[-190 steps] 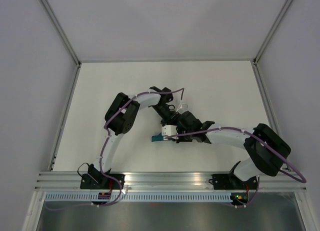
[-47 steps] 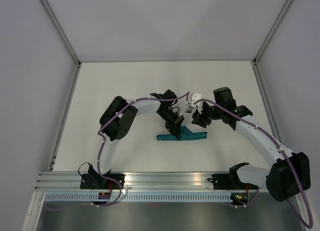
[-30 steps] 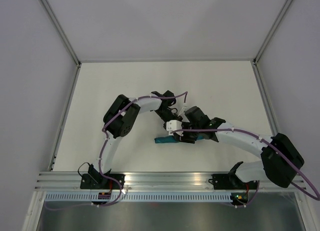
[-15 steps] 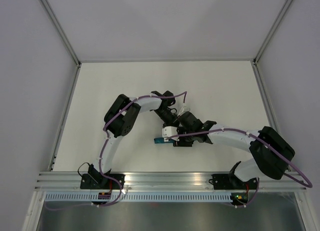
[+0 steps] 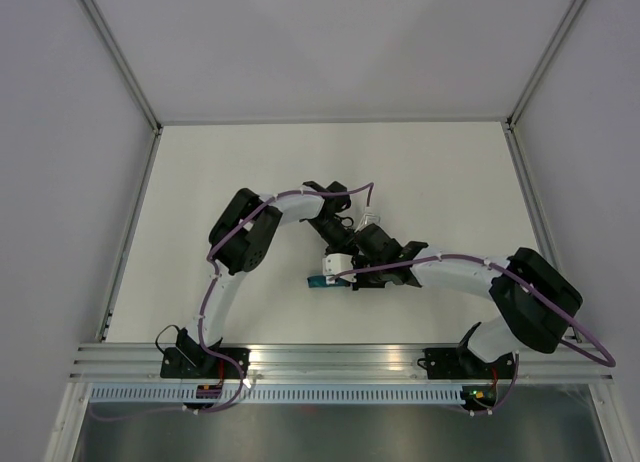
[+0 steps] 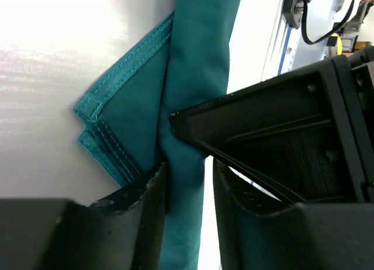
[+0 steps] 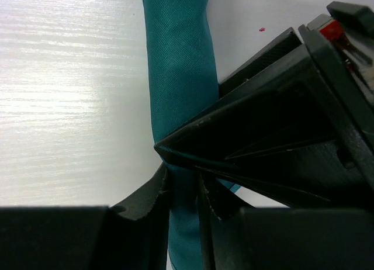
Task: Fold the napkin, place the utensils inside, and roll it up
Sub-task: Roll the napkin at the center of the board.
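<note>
Teal napkin [image 7: 175, 77], just one, rolled up; two tools on it: right tool [image 7: 183, 173] clamped, left tool [image 6: 187, 168] slightly apart around it.

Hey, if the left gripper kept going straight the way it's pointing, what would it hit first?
The rolled teal cloth napkin, lying between the left gripper's fingers. The white table probably sits right beneath, though depth is unclear.

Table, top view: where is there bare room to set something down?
Bare table: the far strip along the back wall, the left side outside the left arm, the far right corner beyond the right arm. Crowded mid-table around the napkin.
</note>
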{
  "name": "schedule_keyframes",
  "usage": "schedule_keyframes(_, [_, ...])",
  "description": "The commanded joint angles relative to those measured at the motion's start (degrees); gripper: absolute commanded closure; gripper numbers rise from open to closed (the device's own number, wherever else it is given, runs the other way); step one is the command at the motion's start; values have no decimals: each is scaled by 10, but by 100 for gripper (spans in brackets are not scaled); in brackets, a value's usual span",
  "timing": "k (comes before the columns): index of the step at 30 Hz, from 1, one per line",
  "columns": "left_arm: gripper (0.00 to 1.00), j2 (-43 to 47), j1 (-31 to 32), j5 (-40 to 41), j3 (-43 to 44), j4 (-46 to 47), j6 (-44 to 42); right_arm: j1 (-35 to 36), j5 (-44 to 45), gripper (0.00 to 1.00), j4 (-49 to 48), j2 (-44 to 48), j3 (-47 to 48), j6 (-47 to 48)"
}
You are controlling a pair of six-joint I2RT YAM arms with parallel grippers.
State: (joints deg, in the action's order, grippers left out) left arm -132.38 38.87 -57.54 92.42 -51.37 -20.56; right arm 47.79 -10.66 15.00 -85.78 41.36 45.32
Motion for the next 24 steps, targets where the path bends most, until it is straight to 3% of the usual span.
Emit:
schedule_keyframes(1, [56, -4, -10, 76, 8, 11, -8, 1, -8, 80, 28, -20, 12, 1])
schedule_keyframes(4, [51, 5, -19, 71, 26, 10, 6, -2, -27, 84, 46, -31, 23, 3])
schedule_keyframes(12, [51, 62, -70, 100, 44, 58, 79, -46, -105, 85, 121, -73, 72, 16])
schedule_keyframes(18, [49, 133, -131, 165, 1, 188, 181, -88, -177, 85, 195, -129, 135, 35])
schedule_keyframes(24, [49, 236, -157, 254, -84, 318, 213, -137, -229, 85, 281, -209, 217, 57])
